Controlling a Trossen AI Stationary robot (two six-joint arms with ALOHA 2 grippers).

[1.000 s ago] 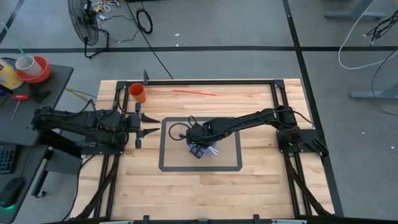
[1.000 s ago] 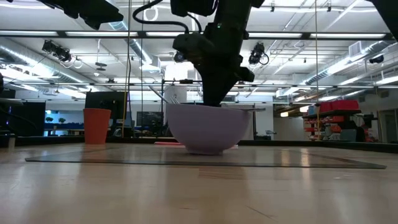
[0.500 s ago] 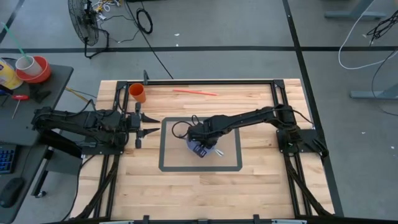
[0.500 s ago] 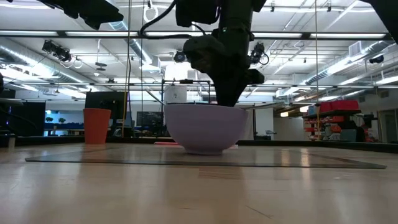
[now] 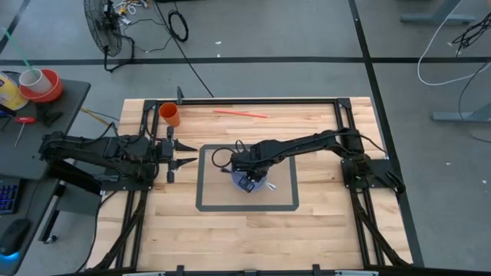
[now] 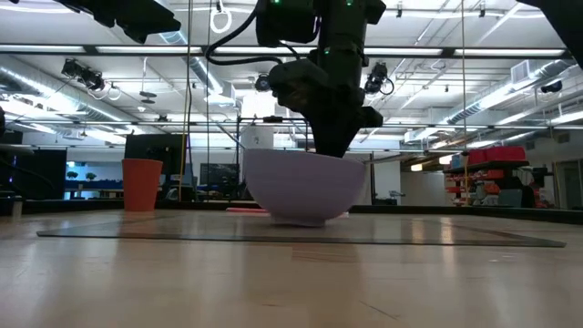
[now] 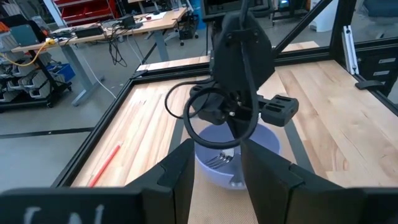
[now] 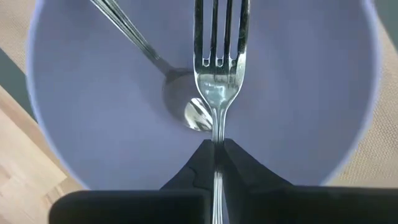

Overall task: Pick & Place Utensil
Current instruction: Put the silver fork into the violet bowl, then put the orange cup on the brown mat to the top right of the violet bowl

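Observation:
A lavender bowl point(image 5: 252, 184) point(image 6: 305, 187) stands by its base on a mat with a dark border point(image 5: 207, 192) at the table's middle. My right gripper point(image 5: 247, 181) point(image 8: 215, 148) hangs over it, shut on a silver fork point(image 8: 217, 68) whose tines point sideways over the bowl. A silver spoon point(image 8: 155, 59) lies inside, its head on the bowl's bottom and its handle leaning toward the rim. The left wrist view also shows the fork point(image 7: 219, 161) over the bowl. My left gripper point(image 5: 189, 153) point(image 7: 217, 186) waits open to the mat's left. My right gripper pinches the fork's thin neck just below the tines point(image 8: 216, 138) between its two fingers, which come from above and point down across the fork. The fork is held about level over the bowl; whether its tines touch the bottom I cannot tell.
An orange cup point(image 5: 169, 115) point(image 6: 141, 184) stands near the far left corner. A thin red stick point(image 5: 240, 114) point(image 7: 106, 165) lies by the far edge. Black rails point(image 5: 341, 123) run along the table's sides. Bare wood lies on the near side of the mat.
My right gripper has shifted a little over the bowl and its wrist has turned slightly, still shut on the fork. The bowl has stayed about where it was.

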